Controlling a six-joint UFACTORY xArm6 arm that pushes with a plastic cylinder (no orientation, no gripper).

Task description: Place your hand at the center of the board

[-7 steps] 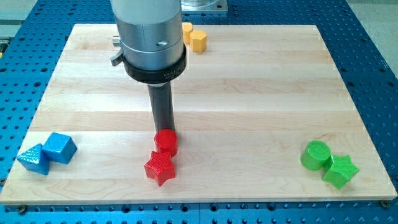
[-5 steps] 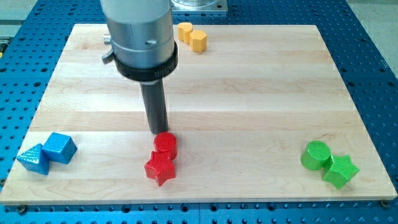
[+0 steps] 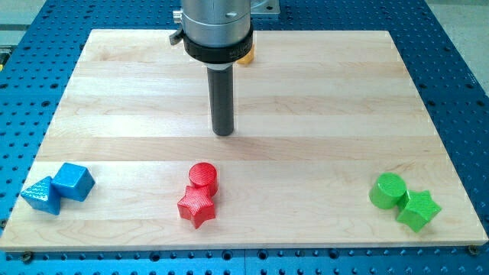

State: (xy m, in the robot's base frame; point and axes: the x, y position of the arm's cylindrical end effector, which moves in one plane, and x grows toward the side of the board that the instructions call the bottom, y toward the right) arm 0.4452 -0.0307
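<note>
My tip (image 3: 223,132) rests on the wooden board (image 3: 321,114) near its middle, a little to the view's left of centre. It touches no block. A red cylinder (image 3: 204,176) and a red star (image 3: 196,205) sit together below the tip, toward the view's bottom. The arm's grey body (image 3: 218,27) rises above the tip at the view's top.
A blue cube (image 3: 73,181) and a blue triangular block (image 3: 41,195) lie at the bottom left. A green cylinder (image 3: 388,189) and a green star (image 3: 418,210) lie at the bottom right. A yellow block (image 3: 245,56) peeks out behind the arm at the top.
My tip has moved up and to the right, away from the red cylinder it was next to. The arm now hides most of the yellow blocks. No block has moved.
</note>
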